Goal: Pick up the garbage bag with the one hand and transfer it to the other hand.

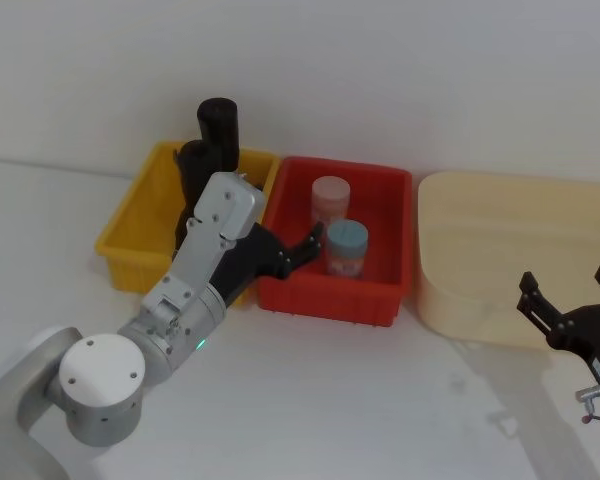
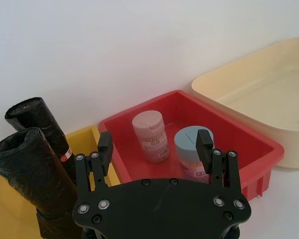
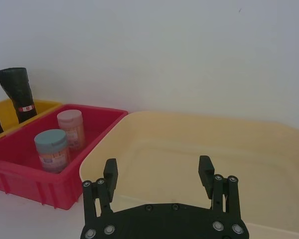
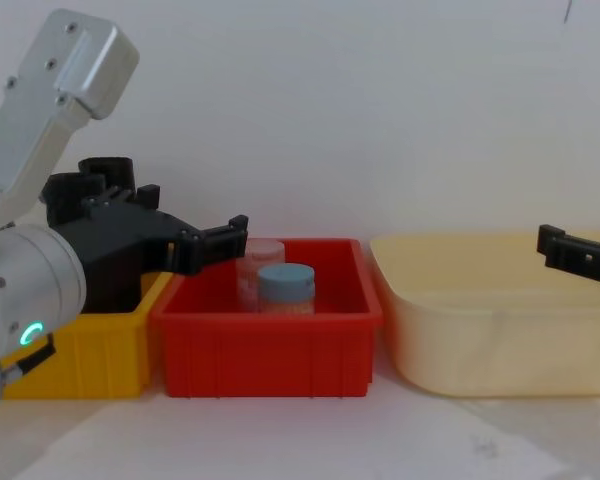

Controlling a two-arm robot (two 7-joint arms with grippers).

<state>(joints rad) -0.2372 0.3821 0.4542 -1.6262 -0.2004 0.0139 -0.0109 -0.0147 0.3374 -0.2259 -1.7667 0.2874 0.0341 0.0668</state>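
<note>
While the left gripper (image 2: 155, 141) hangs over the wall where the yellow bin (image 1: 130, 240) meets the red bin (image 2: 259, 144), its claw is spread wide and empty, and the fingertips reach out over the red bin's left side. The garbage bag (image 2: 32, 174), the thick plain black roll, stands upright in the yellow bin near its middle, off to the side of the claw and not between the fingers. Just behind it, in the bin's back right corner, stands the slimmer black roll (image 2: 40, 119) with the red-and-white band. In the red bin, a pink-lidded jar (image 2: 149, 134) and a blue-lidded jar (image 2: 189, 149) stand upright close together. All three containers line up along the back edge of the desk (image 1: 330, 400). Over at the right edge, the right gripper (image 3: 158, 167) hovers at the front rim of the cream tub (image 1: 510, 240), claw apart, nothing in it.
</note>
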